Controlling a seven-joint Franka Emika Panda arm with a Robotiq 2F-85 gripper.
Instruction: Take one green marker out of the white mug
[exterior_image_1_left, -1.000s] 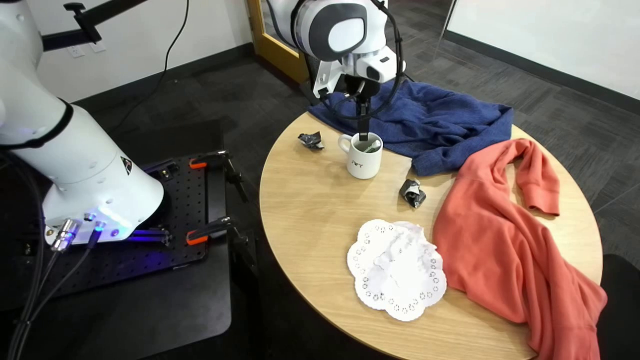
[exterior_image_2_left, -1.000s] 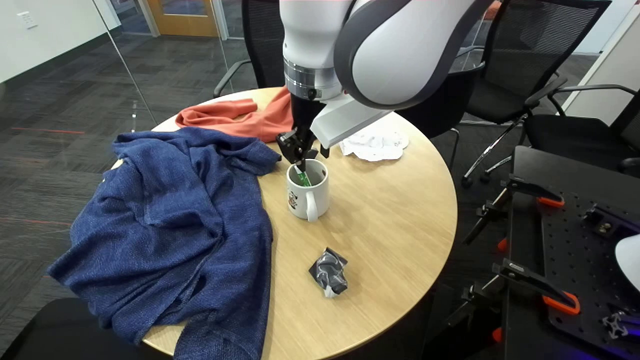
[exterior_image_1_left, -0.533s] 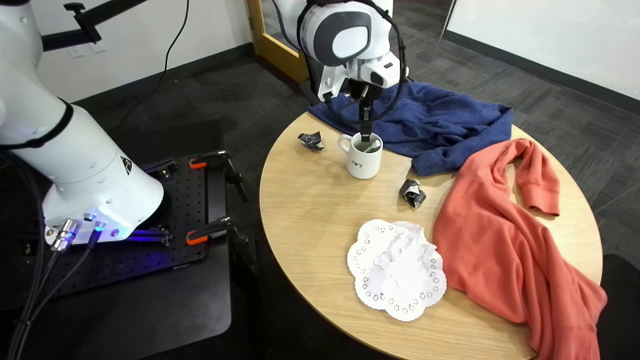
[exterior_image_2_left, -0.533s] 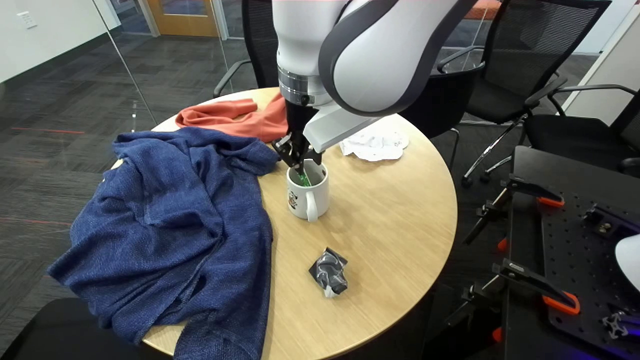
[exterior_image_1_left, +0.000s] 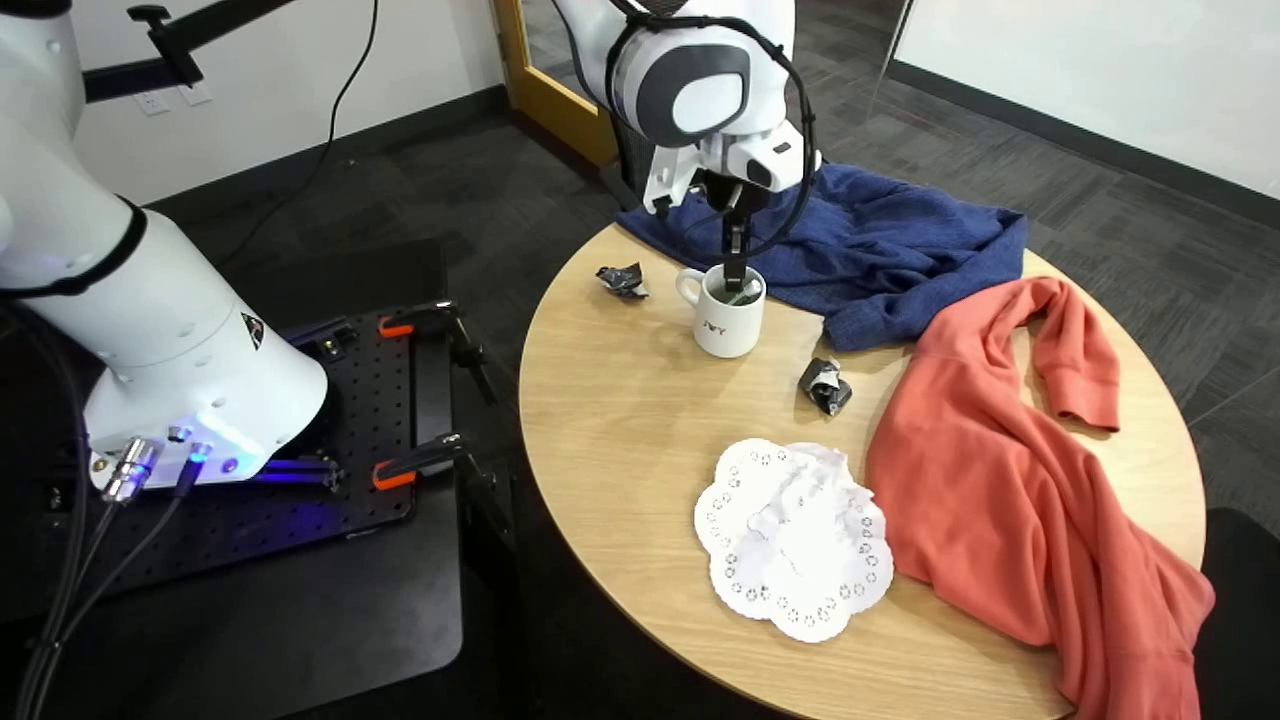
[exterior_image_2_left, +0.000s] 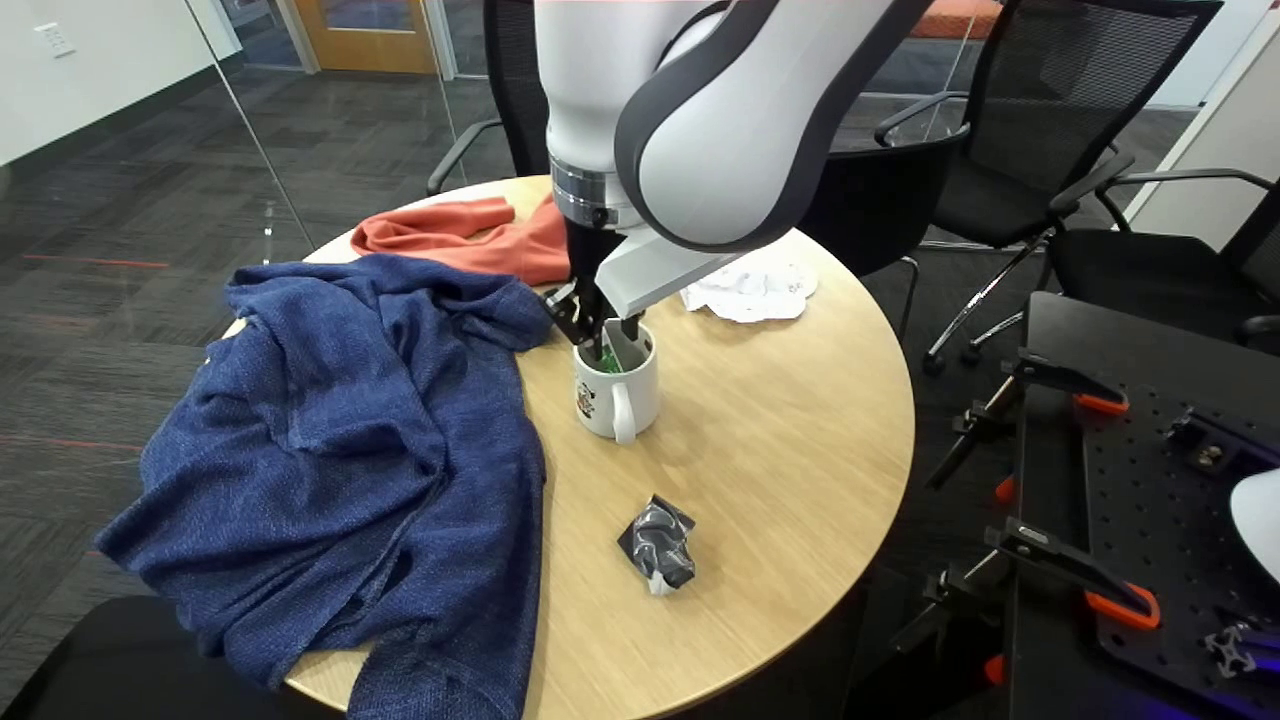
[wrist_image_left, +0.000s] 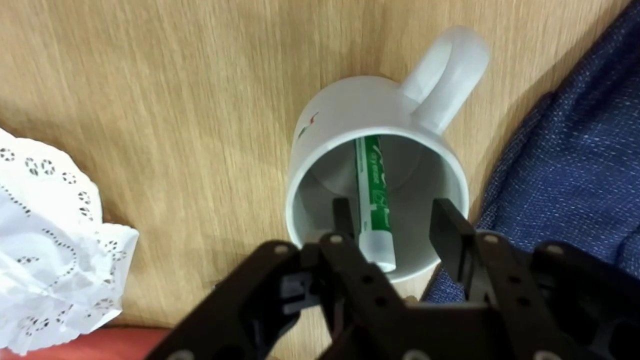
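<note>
The white mug (wrist_image_left: 350, 107) stands upright on the round wooden table, also in both exterior views (exterior_image_1_left: 727, 332) (exterior_image_2_left: 642, 402). One green marker (wrist_image_left: 373, 192) leans inside it, its pale end near the rim; its green also shows in an exterior view (exterior_image_2_left: 609, 362). My gripper (wrist_image_left: 392, 212) is open, with its fingertips at the mug's mouth. In the wrist view one finger is close beside the marker on the left. The other finger is apart from it on the right, near the mug's wall. Whether the left finger touches the marker cannot be told.
A blue cloth (wrist_image_left: 575, 165) lies close beside the mug. A white lacy doily (exterior_image_1_left: 795, 540) and a coral garment (exterior_image_1_left: 1000, 480) lie farther off. Crumpled dark wrappers lie near the mug, one by the handle side (exterior_image_1_left: 623, 281) and one by the doily side (exterior_image_1_left: 826, 386).
My gripper has moved down into the mug's mouth, shifting slightly right in one exterior view and left in another. More of the marker is covered by the fingers. The mug has not moved.
</note>
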